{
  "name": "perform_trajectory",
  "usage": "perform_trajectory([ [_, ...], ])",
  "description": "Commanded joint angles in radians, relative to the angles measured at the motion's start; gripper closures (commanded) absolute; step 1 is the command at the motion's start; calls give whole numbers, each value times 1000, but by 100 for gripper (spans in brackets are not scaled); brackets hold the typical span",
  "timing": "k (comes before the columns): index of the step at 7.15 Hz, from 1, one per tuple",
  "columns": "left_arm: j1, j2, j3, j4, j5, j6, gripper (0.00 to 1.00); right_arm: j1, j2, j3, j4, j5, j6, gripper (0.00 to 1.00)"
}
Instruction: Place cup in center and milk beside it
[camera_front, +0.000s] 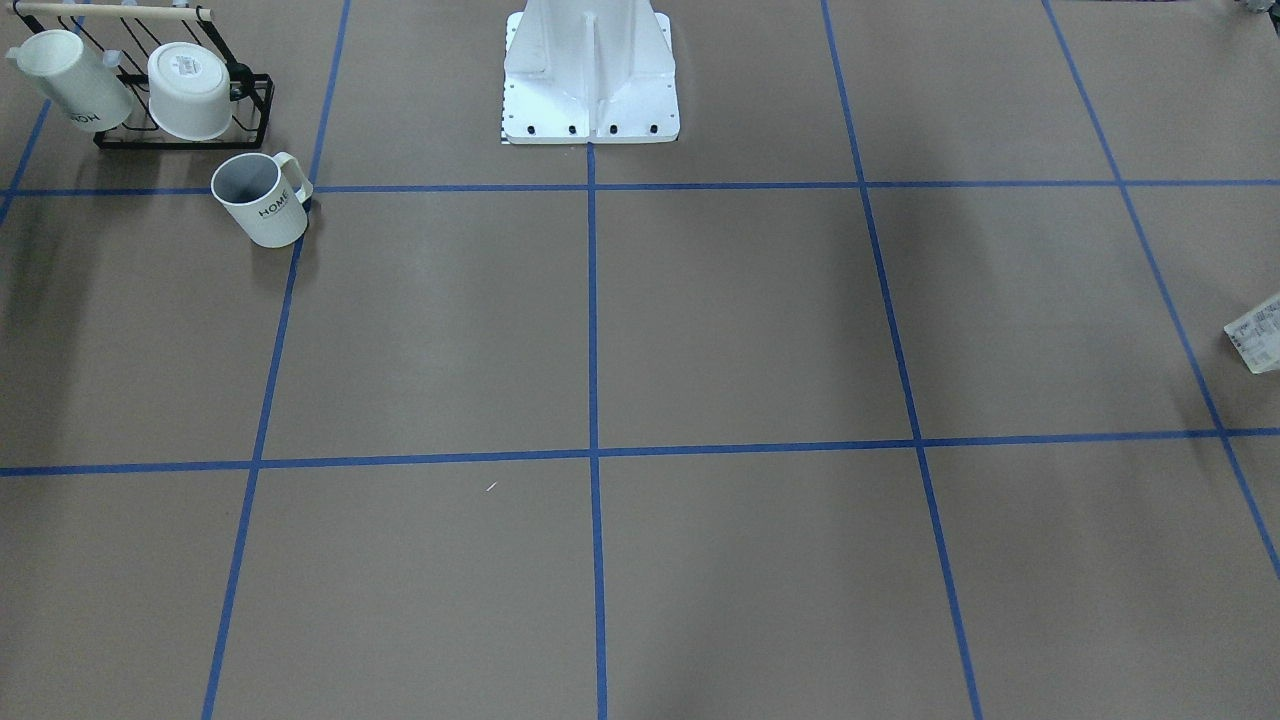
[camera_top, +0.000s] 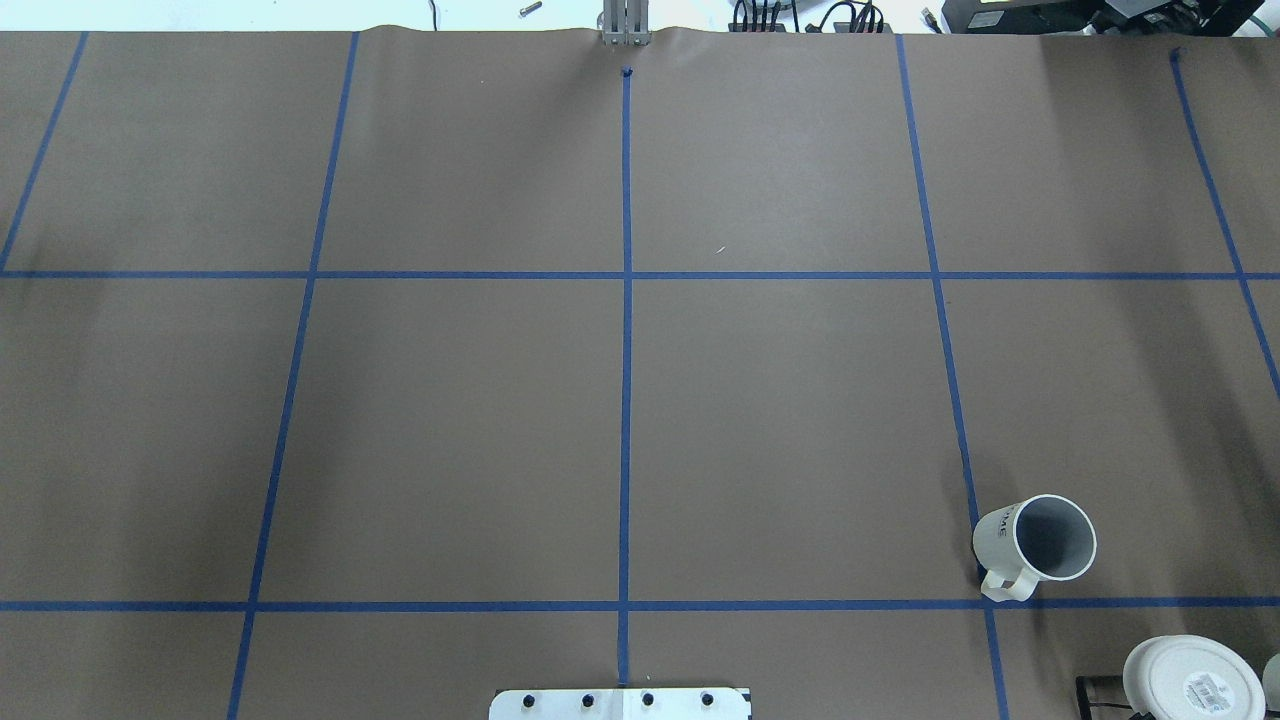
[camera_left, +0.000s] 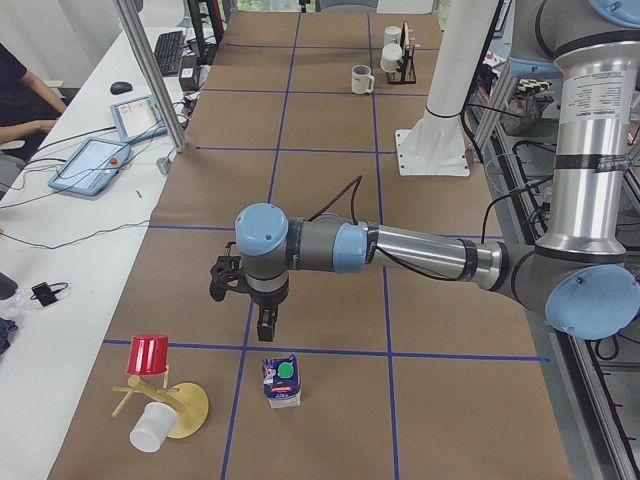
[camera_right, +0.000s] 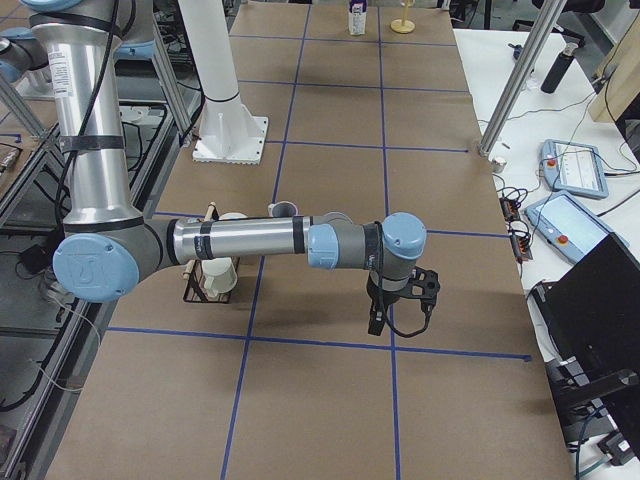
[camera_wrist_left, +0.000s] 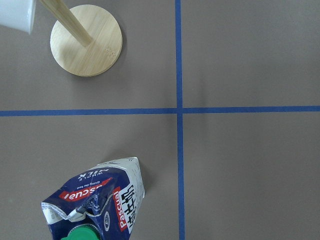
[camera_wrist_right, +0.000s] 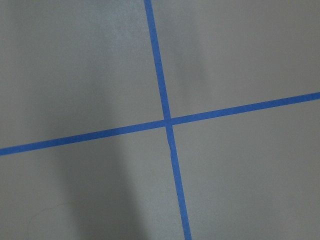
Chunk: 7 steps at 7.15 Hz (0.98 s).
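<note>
The cup (camera_front: 262, 200), a white "HOME" mug with a dark grey inside, stands upright beside the rack; it also shows in the overhead view (camera_top: 1040, 540). The milk (camera_left: 282, 381) stands at the table's left end, and its top fills the lower left of the left wrist view (camera_wrist_left: 97, 200). The center (camera_front: 594, 455) is a bare tape crossing. My left gripper (camera_left: 266, 330) hovers just short of the milk, apart from it. My right gripper (camera_right: 377, 322) hangs over bare paper, away from the cup (camera_right: 283, 210). I cannot tell whether either gripper is open or shut.
A black rack (camera_front: 180, 90) holds a second "HOME" mug and a wider white cup next to the task cup. A wooden mug tree (camera_left: 165, 400) with a red cup and a white cup stands beside the milk. The white pedestal (camera_front: 590, 80) stands at the robot's side.
</note>
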Motion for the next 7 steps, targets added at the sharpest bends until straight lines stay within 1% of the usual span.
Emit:
perform_trajectory([
  [1, 0, 0, -7, 1, 0, -2, 1, -2, 5, 62, 1, 13, -1, 0],
  [2, 0, 2, -9, 1, 0, -2, 1, -3, 2, 129, -2, 59, 1, 0],
  [3, 0, 0, -6, -1, 0, -2, 1, -56, 5, 186, -4, 84, 7, 0],
  [4, 0, 3, -7, -1, 0, -3, 1, -89, 50, 206, -3, 87, 66, 0],
  [5, 0, 5, -9, -1, 0, -3, 1, -192, 61, 163, 4, 89, 112, 0],
  [6, 0, 2, -4, -1, 0, -2, 1, -248, 19, 208, 156, 111, 114, 0],
  [7, 0, 3, -7, -1, 0, -2, 1, -306, -31, 220, 329, 144, 134, 0],
])
